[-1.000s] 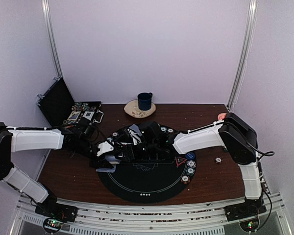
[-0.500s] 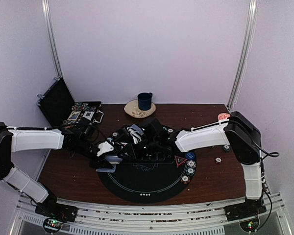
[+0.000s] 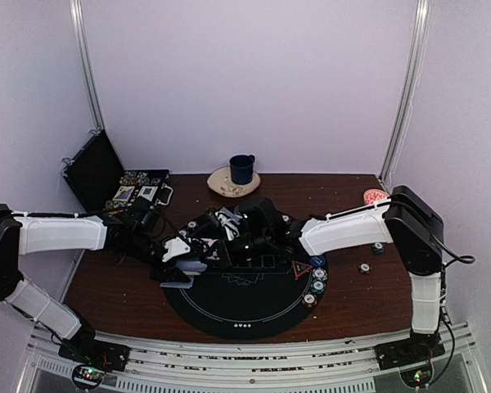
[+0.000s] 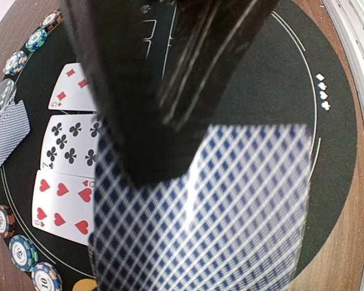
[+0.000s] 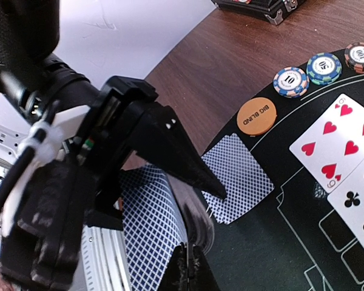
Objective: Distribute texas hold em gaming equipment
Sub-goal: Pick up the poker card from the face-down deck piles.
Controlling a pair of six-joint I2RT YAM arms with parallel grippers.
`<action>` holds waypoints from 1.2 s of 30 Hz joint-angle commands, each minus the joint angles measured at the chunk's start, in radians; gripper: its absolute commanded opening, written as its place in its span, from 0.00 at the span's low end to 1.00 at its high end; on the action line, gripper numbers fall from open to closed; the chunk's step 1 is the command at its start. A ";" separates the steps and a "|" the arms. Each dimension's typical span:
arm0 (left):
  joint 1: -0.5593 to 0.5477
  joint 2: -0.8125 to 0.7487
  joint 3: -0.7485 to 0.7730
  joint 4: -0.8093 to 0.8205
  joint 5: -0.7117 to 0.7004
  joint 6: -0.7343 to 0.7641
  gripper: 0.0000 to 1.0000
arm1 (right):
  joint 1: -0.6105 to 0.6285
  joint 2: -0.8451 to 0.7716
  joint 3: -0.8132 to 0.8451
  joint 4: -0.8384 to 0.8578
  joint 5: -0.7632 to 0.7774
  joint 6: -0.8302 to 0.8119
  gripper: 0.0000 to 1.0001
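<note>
One open black case [image 3: 94, 173], far left, holds striped chips [image 3: 134, 178] (cards too). The left gripper [image 4: 161, 145] clamps the card deck [image 4: 230, 212] over the mat [image 4: 330, 97]; the right gripper [image 5: 185, 267] sits closed beside it.

We see a brown wooden table [image 3: 352, 299] with pale lavender walls [image 3: 245, 82] rising behind it and at both sides. Toward the far edge, near the middle, a dark blue mug [image 3: 242, 169] stands upright on a beige plate [image 3: 222, 184]. At the far left corner a black case [image 3: 94, 170] lies open, its lid tilted back toward the wall. A round black mat [image 3: 245, 315] printed with thin white lines covers the near centre of the table. Near the right wall sits a small red-patterned bowl [image 3: 375, 196]. Metal rails [image 3: 245, 360] run along the near edge.
</note>
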 commanded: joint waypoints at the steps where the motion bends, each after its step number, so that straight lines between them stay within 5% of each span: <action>1: -0.003 0.012 0.012 0.033 0.015 0.002 0.35 | -0.023 -0.090 -0.096 0.110 -0.017 0.060 0.00; 18: -0.002 0.021 0.015 0.050 -0.010 -0.019 0.35 | -0.055 -0.306 -0.392 0.309 0.134 0.170 0.00; 27: -0.001 0.018 0.019 0.051 -0.006 -0.025 0.35 | -0.058 -0.387 -0.574 0.396 0.557 0.329 0.00; 36: -0.002 0.004 0.017 0.047 0.000 -0.029 0.35 | -0.016 -0.204 -0.596 0.494 0.985 0.505 0.00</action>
